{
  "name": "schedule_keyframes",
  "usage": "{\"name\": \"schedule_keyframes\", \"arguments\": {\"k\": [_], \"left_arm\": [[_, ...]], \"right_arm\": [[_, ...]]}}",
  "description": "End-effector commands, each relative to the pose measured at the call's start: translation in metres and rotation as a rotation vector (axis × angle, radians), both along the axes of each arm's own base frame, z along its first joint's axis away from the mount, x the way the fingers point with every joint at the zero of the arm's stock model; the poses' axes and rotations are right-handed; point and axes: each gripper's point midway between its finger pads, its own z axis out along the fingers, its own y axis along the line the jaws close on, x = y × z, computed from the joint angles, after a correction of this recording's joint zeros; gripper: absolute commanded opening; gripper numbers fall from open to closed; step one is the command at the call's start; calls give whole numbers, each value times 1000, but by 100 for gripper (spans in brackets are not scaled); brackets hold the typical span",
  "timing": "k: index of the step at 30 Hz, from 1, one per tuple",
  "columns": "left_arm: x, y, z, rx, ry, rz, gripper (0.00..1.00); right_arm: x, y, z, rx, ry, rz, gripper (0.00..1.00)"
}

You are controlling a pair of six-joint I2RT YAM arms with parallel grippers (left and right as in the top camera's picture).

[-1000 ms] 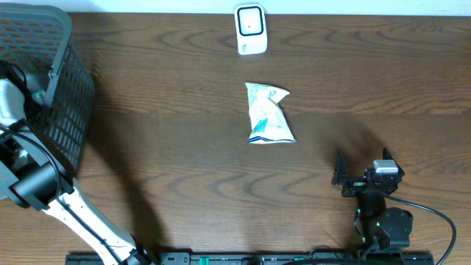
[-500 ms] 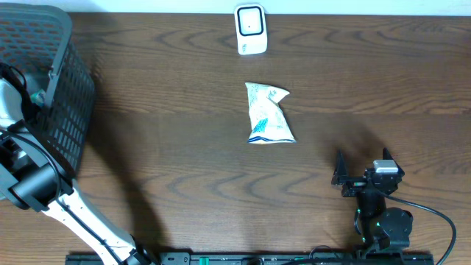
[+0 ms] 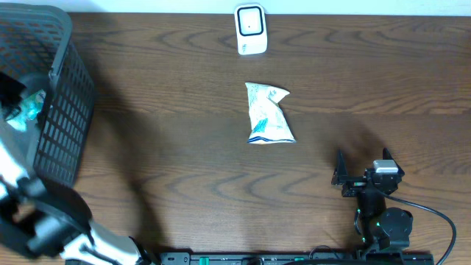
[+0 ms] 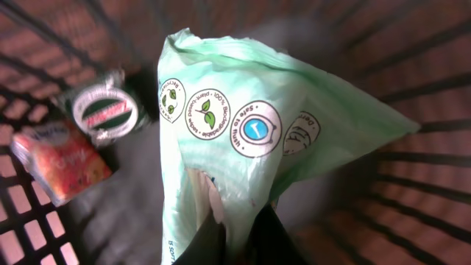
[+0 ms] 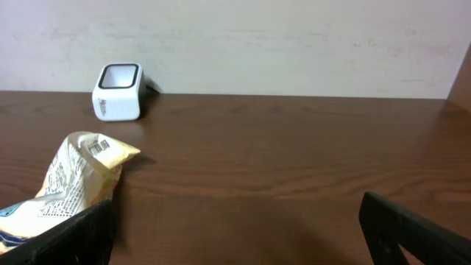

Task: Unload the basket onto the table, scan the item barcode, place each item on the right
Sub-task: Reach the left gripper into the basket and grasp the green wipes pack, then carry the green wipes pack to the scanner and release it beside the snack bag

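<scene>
While the left fingers are closed tight on one edge of a green bag, the bag hangs inside the black mesh basket at the far left corner of the tabletop. This places the task at the pick-up stage. No barcode can be made out on the side of the bag that faces the left wrist camera; only a row of round printed emblems shows. Judged from this arrangement, the grasp is done and three steps are left: lift the bag over the basket rim, carry it to the white scanner at the middle of the far edge, and turn the barcode side toward the scanner window. Two other goods lie on the basket floor beside the bag: a green plastic packet with a round white and red emblem, and a red-orange packet. The right fingers are spread fully and hold nothing; they are parked close to the near edge, toward the right corner, well apart from all goods. A white-and-blue packet lies flat near the centre of the tabletop, between the scanner and the near edge. A barcode shows on its crumpled far end; whether it has been scanned cannot be told. The tabletop is dark brown wood grain, level and matte. A plain light-coloured wall rises beyond the far edge. A black cable loops from the right arm at the near edge.
</scene>
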Motion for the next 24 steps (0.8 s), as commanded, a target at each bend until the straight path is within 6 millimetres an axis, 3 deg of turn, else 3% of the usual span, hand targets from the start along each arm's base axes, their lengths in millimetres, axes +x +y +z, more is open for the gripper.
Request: {"name": "schedule_keyframes", "arguments": {"k": [1,7,11,17,24], "left_arm": [[1,-24,50,-18,-167,-34,7],[2,-77,124,-82,-443,-175,7],[0,-103,159,-74,-554,-273,7],[2,-149,175,-69,-580,-403,7],[28,-260,170,-52,-538,-868,7]], "right_arm": [[0,0,-1,-8,0,0,99],[0,0,-1,-8,0,0,99],[0,0,-1,-8,0,0,99],[0,0,-1,-8,0,0,99],[0,0,-1,-8,0,0,99]]}}
